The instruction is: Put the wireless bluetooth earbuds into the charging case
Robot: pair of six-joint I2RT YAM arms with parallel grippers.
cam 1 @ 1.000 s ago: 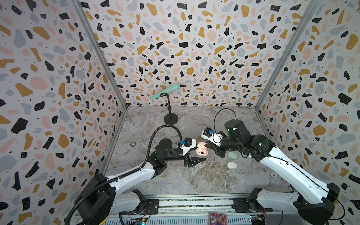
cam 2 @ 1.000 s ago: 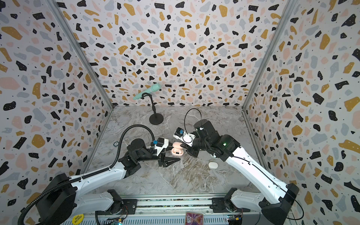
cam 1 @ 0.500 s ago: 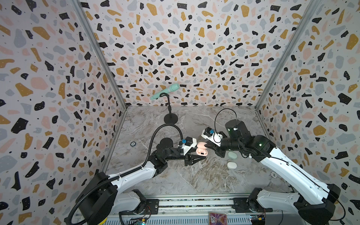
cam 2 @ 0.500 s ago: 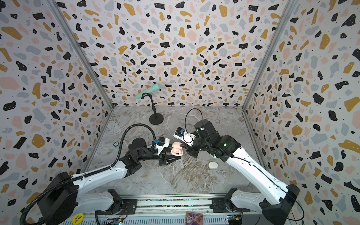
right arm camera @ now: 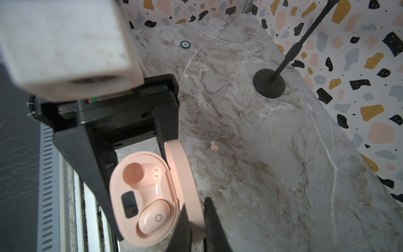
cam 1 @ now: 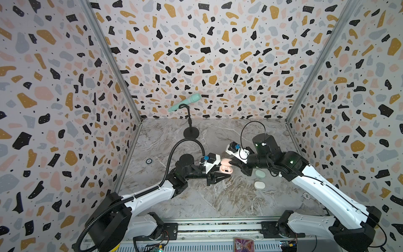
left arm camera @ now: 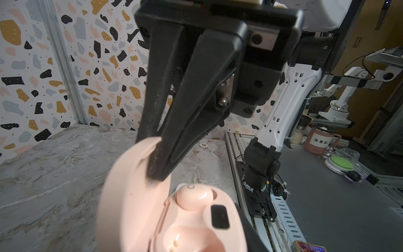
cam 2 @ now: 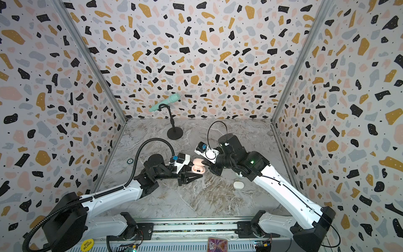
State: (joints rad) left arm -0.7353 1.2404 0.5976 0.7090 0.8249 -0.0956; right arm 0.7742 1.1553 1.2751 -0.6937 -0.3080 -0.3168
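Note:
A pale pink charging case [cam 1: 225, 168] hangs open above the marble floor at mid-table. My right gripper [right arm camera: 196, 205] is shut on the edge of its raised lid [right arm camera: 183, 174]. One pink earbud [right arm camera: 152, 218] sits in a socket and also shows in the left wrist view [left arm camera: 192, 196]. The other socket [right arm camera: 134, 173] is bare, with its gold contacts showing. My left gripper [cam 1: 222, 175] straddles the case base, one black finger [right arm camera: 87, 157] pressed along its side, the other behind the lid. A second pink earbud [right arm camera: 214, 146] lies loose on the floor beyond the lid.
A mint case [cam 1: 260, 174] and a white case [cam 1: 259, 185] lie shut under my right arm. A mint microphone [cam 1: 185, 102] leans on a black stand [cam 1: 191, 132] at the back. Poker chips lie at the left [cam 1: 148, 161] and right [cam 1: 306, 195] edges.
My left gripper's jaws have narrowed from wide apart to close round the case base. The right gripper has kept hold of the lid.

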